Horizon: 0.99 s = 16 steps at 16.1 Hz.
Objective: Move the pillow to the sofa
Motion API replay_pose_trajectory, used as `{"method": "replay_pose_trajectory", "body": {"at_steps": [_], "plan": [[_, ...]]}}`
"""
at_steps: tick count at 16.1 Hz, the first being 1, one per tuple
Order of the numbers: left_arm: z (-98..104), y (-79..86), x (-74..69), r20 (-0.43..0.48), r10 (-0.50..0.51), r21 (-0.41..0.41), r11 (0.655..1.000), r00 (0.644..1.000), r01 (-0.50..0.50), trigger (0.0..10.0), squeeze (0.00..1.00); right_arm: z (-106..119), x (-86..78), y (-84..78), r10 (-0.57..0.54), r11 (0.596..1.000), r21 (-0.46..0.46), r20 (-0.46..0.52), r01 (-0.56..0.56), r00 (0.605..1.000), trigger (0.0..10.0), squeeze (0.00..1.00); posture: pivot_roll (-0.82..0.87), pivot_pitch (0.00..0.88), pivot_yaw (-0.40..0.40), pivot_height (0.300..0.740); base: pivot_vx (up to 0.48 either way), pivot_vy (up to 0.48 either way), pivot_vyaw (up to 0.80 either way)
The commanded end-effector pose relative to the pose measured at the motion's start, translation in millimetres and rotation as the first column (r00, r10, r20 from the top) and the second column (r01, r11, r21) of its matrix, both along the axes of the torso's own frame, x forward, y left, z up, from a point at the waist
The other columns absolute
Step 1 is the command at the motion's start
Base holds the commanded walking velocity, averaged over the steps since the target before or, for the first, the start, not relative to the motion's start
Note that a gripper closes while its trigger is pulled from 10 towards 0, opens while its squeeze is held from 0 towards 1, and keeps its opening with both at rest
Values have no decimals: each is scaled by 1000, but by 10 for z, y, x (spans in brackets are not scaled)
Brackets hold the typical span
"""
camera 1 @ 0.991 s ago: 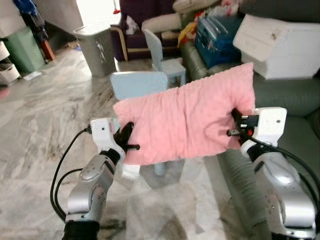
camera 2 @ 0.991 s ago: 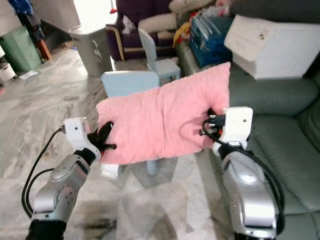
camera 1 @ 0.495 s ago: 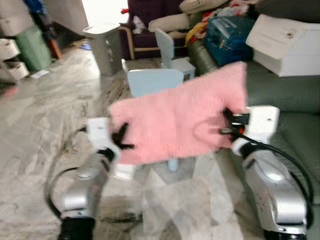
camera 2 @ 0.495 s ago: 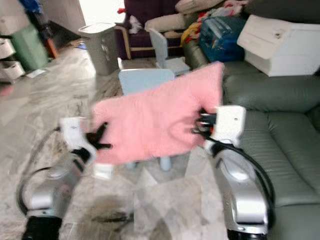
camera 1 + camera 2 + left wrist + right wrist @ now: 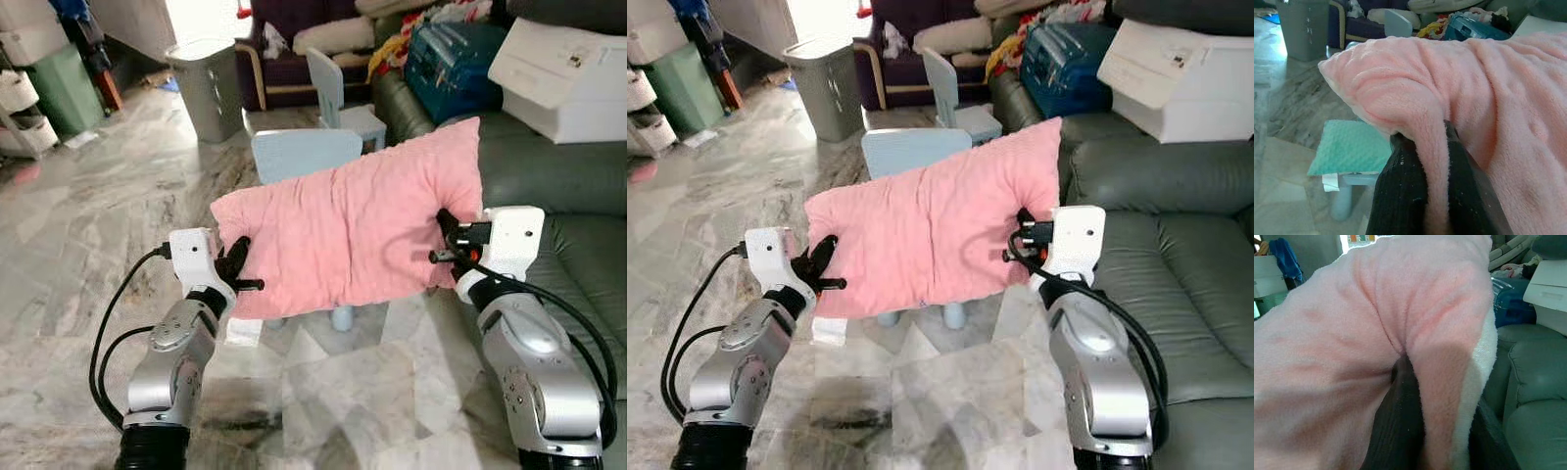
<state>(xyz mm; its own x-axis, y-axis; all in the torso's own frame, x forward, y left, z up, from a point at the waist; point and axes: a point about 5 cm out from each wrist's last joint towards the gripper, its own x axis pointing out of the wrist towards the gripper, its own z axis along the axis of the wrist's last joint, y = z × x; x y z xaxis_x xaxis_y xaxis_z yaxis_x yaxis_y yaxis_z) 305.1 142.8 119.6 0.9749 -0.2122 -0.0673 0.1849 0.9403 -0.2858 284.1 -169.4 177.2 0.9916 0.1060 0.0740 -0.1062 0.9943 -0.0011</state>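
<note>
From the left eye view, the pink pillow (image 5: 353, 235) hangs in the air between the two arms, above the marble floor (image 5: 88, 245) and in front of a small blue chair (image 5: 304, 157), with the green sofa (image 5: 578, 196) just to the right; the left tool (image 5: 238, 269) pinches its left edge and the right tool (image 5: 443, 242) its right edge. The right eye view shows the free sofa seat cushion (image 5: 1205, 284) beside the right arm, while a white box (image 5: 1181, 64) sits on the sofa farther back, so the carry should probably swing right and set the pillow on that open cushion, both arms moving together to keep the fabric level. In the left wrist view the black fingers (image 5: 1400, 196) are clamped with a fold of pillow between them. In the right wrist view the fingers (image 5: 1398, 426) likewise close on a pleat; neither grip should loosen until the pillow rests on the seat.
</note>
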Motion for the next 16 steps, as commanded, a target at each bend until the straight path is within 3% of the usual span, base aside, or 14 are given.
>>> {"method": "replay_pose_trajectory", "body": {"at_steps": [1, 10, 16], "plan": [[47, 24, 25, 20, 7, 14, 1000, 1000, -7, 10000, 0, 58, 8, 23, 4, 1000, 5, 31, -4, 999, 10000, 0, -221, 0, 62, 740, -360, 0, 0], [20, 12, 11, 9, 10, 5, 1000, 1000, -10, 10000, 0, 63, -7, 10, 2, 1000, -1, 31, -2, 1000, 10000, 0, -228, 0, 57, 740, -383, 0, 0], [-3, 13, -3, 15, 3, 11, 1000, 1000, -3, 10000, 0, 62, -25, 6, 1, 1000, 0, 30, -1, 1000, 10000, 0, -235, 0, 58, 740, -41, 0, 0]]}}
